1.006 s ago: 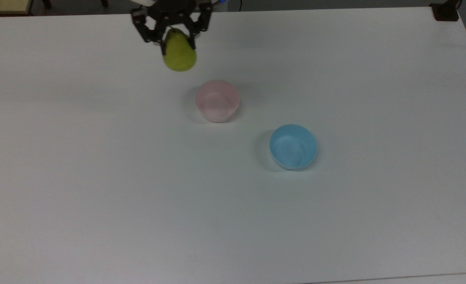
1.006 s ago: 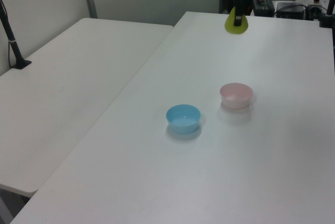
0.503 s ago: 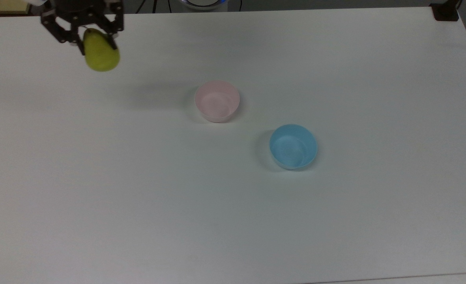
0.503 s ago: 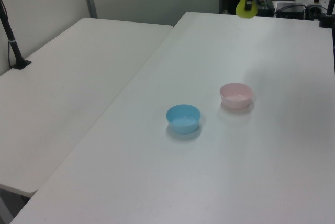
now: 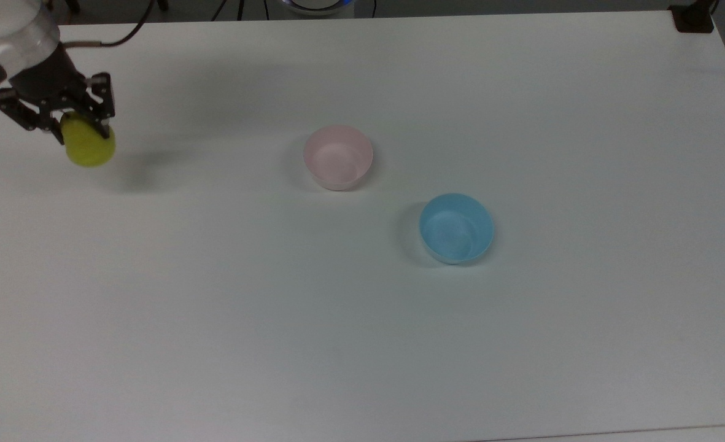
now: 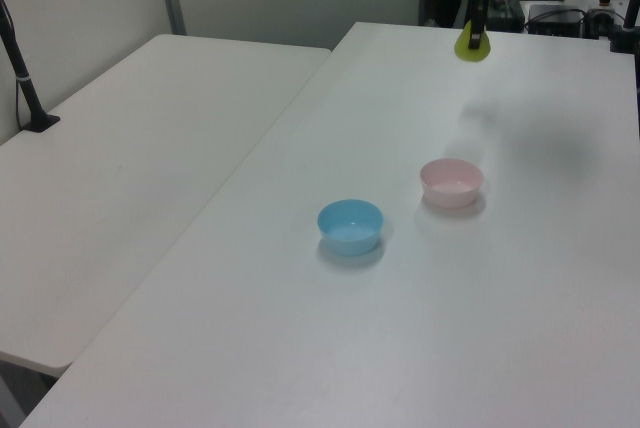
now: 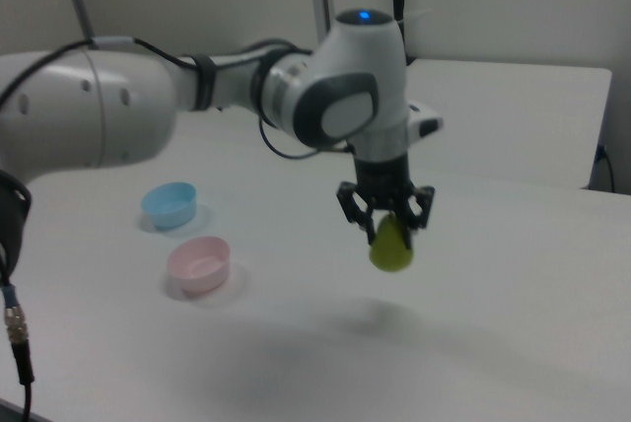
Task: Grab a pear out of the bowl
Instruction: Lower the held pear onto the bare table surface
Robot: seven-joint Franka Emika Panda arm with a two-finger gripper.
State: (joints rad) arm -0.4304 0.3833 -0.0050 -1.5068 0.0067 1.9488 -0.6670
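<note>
Two bowls — pink bowl (image 5: 338, 157), blue bowl (image 5: 456, 228) — well apart from hand-held pear (image 5: 89, 145).

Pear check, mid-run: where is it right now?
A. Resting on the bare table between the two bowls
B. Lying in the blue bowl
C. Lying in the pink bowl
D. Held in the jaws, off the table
D: the pear hangs gripped in the gripper, with its shadow on the table below it, while the pink bowl and the blue bowl both sit empty.
</note>
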